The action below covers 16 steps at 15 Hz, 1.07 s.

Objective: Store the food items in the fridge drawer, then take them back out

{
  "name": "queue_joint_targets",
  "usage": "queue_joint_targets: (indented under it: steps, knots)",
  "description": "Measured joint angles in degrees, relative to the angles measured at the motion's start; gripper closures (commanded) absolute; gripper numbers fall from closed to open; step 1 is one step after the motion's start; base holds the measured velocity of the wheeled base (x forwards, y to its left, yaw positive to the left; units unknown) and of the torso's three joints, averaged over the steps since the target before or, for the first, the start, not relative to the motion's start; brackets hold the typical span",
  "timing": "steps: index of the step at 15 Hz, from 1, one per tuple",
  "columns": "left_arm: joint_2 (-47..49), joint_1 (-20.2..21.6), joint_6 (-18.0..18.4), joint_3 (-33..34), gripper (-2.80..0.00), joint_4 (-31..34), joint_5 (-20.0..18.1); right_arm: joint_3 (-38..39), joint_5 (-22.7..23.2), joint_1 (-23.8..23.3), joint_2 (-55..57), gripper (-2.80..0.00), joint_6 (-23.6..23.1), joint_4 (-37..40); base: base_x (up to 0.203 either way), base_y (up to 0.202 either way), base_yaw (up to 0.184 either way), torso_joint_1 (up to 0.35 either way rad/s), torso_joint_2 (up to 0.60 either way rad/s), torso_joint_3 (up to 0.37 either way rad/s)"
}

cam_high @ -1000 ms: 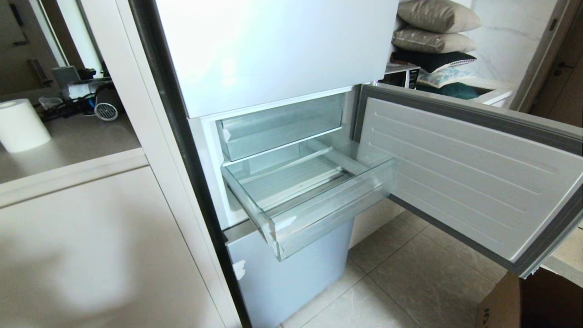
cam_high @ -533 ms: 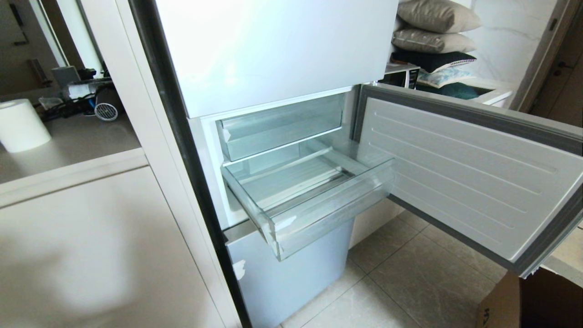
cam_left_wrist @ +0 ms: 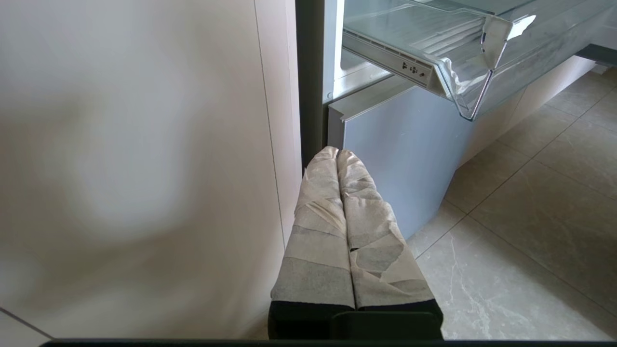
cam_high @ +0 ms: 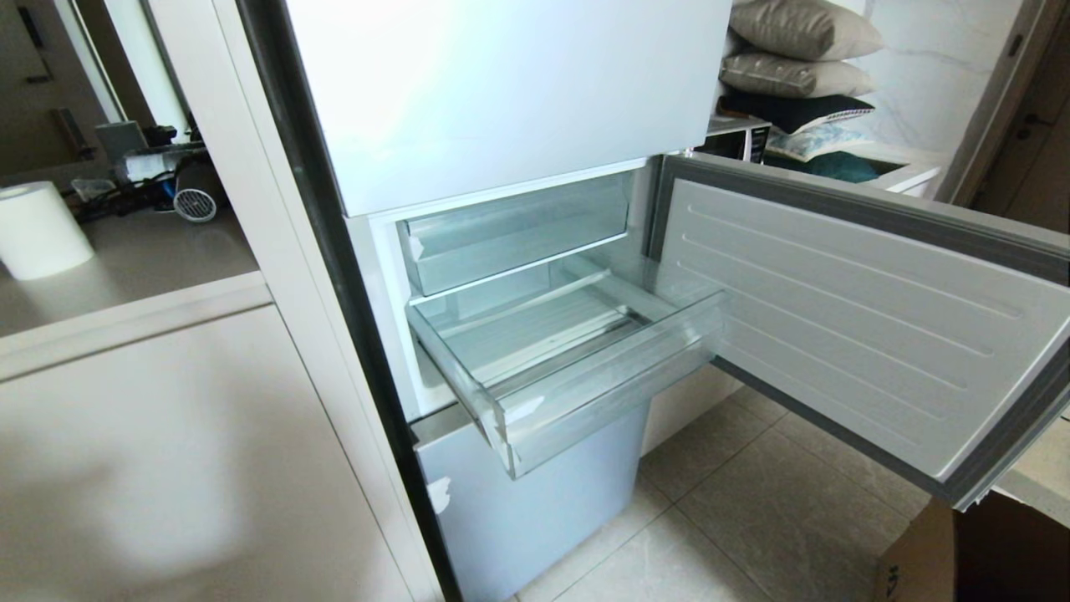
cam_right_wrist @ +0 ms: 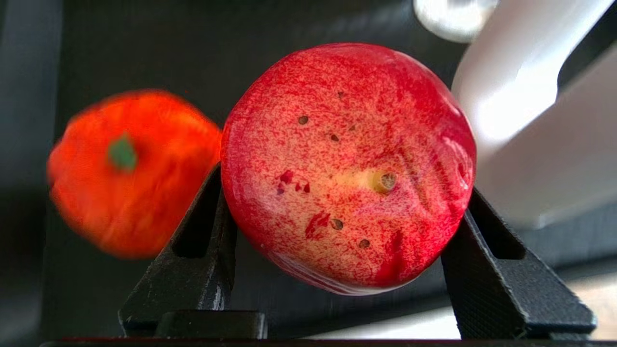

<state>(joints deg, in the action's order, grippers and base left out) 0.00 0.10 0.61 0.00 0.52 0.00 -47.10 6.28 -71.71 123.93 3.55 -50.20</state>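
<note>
The fridge drawer [cam_high: 610,401] is pulled out below a shallower clear tray [cam_high: 510,234], and nothing lies on its ribbed floor. Its corner with the white tape scrap also shows in the left wrist view [cam_left_wrist: 482,72]. Neither arm is in the head view. My right gripper [cam_right_wrist: 344,197] is shut on a round red-and-yellow speckled fruit [cam_right_wrist: 347,164], its black fingers [cam_right_wrist: 197,260] pressing both sides. A blurred orange-red food item with a green stem [cam_right_wrist: 130,168] lies beyond it on a dark surface. My left gripper [cam_left_wrist: 337,153], fingers wrapped in pale tape, is shut and parked low beside the fridge's lower blue-grey panel [cam_left_wrist: 400,144].
The fridge door [cam_high: 836,309] stands swung open to the right of the drawer. A cardboard box [cam_high: 961,560] sits on the tiled floor at the lower right. A beige cabinet [cam_high: 167,460] flanks the fridge on the left, with a paper roll [cam_high: 38,230] on its counter.
</note>
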Motion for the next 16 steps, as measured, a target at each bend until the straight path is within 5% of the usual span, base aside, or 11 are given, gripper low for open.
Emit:
queue_joint_targets:
  steps: [2,3,16]
  knots:
    - [0.0,0.0,0.0,0.0,0.0,0.0,0.0,-0.1,0.0,0.2,1.5,0.0,-0.1,-0.6,0.0,0.0,0.0,0.0,0.0,0.0]
    - [0.0,0.0,0.0,0.0,0.0,0.0,0.0,-0.2,0.0,0.2,2.0,-2.8,0.0,-0.7,0.0,0.0,0.0,0.0,0.0,0.0]
    - [0.0,0.0,0.0,0.0,0.0,0.0,0.0,5.1,0.1,0.4,-3.3,-2.8,-0.1,-0.8,0.0,0.0,0.0,0.0,0.0,0.0]
